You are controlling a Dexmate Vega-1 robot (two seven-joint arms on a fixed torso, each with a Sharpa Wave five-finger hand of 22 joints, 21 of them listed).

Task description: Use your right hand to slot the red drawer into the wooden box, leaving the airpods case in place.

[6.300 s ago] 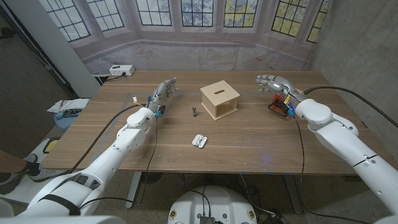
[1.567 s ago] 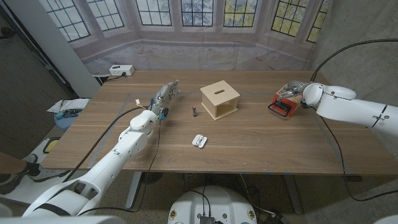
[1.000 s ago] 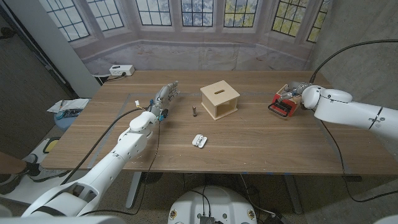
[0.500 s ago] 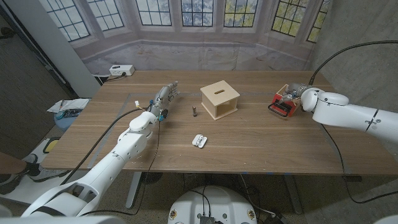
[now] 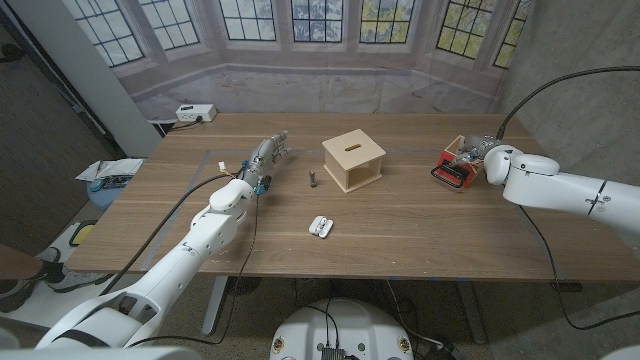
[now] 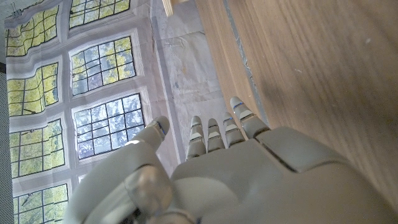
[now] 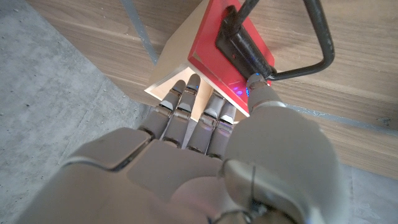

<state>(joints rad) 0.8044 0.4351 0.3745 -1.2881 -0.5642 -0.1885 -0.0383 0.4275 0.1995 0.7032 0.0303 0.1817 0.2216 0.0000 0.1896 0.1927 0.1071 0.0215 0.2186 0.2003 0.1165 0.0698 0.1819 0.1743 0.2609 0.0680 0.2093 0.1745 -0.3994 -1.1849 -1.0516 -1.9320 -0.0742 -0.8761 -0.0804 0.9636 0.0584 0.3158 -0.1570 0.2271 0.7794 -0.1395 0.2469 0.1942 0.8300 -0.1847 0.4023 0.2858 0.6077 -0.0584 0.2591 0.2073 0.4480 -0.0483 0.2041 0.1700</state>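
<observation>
1. AirPods case (image 5: 320, 226): white, lying near the surface's (image 5: 400, 235) front edge, at about 7 o'clock from the wooden box and well apart from both hands.
2. Small dark peg (image 5: 312, 179): upright, just beside the box at its 9 o'clock.
3. Wooden box (image 5: 353, 160): pale, slot in the top face, standing mid-surface.
4. Left hand (image 5: 267, 151): at 9 o'clock from the box, fingers (image 6: 211, 134) extended and held together, gripping nothing.
5. Right hand (image 5: 478, 152): at the red drawer (image 5: 453, 168), which sits at 3 o'clock from the box, well apart from it. In the right wrist view the fingers (image 7: 186, 112) lie over the drawer's pale side and the thumb tip touches the red face beside the black handle (image 7: 249, 53). Whether they actually grip it: cannot tell.
</observation>
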